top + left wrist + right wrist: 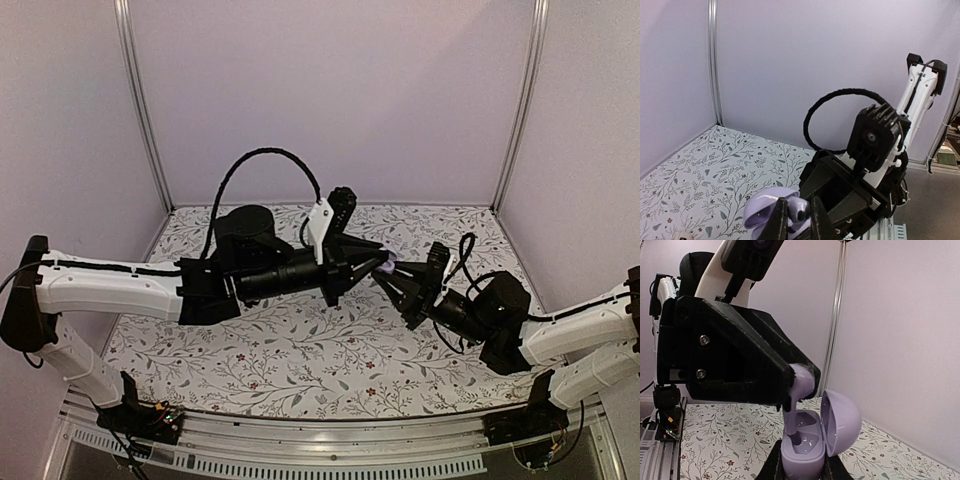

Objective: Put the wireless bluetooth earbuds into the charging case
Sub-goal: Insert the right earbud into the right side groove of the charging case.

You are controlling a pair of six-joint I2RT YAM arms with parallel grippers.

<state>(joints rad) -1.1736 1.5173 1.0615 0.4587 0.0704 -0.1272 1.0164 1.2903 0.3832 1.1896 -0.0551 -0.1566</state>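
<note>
My left gripper (796,220) is shut on a purple earbud (800,212), gripping its head. In the right wrist view the earbud (799,390) hangs stem-down, and its stem tip reaches into the left socket of the open purple charging case (802,452). The case's lid (840,422) is swung open to the right. My right gripper (802,467) is shut on the case body and holds it upright above the table. In the top view both grippers meet mid-table, left (376,266) and right (398,282), with the case (388,266) between them. The other socket looks empty.
A floral tablecloth (280,350) covers the table, with pale walls behind and at both sides. A small pale piece (684,236) lies on the cloth at the bottom left of the left wrist view, too cut off to identify.
</note>
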